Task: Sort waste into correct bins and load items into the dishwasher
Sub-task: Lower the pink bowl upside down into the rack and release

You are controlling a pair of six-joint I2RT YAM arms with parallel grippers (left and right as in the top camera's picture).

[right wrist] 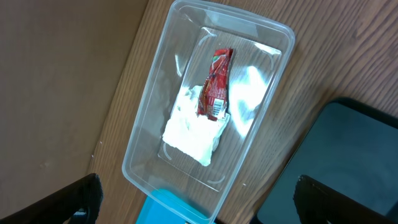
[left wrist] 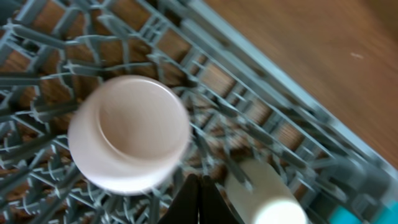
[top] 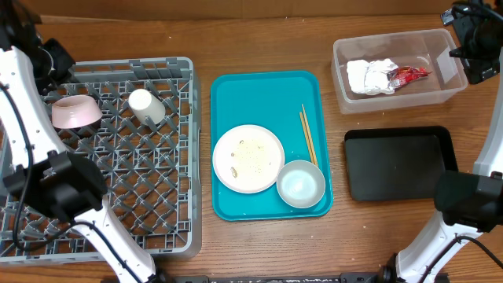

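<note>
Napkin (top: 368, 76) + wrapper (top: 408, 75) in clear tub (top: 399, 99); L gripper (left wrist: 199, 186) closed.

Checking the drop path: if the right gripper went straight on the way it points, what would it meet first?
Most likely the clear tub, near the crumpled napkin in it; the open fingers of the right gripper frame that end. Depth is unclear, so the exact spot is uncertain.

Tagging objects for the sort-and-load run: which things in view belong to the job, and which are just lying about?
Job: dish rack, pink bowl, cup, plate, crumbs, bowl, chopsticks, clear tub, napkin, red wrapper, black tray.
Lying about: teal tray.
</note>
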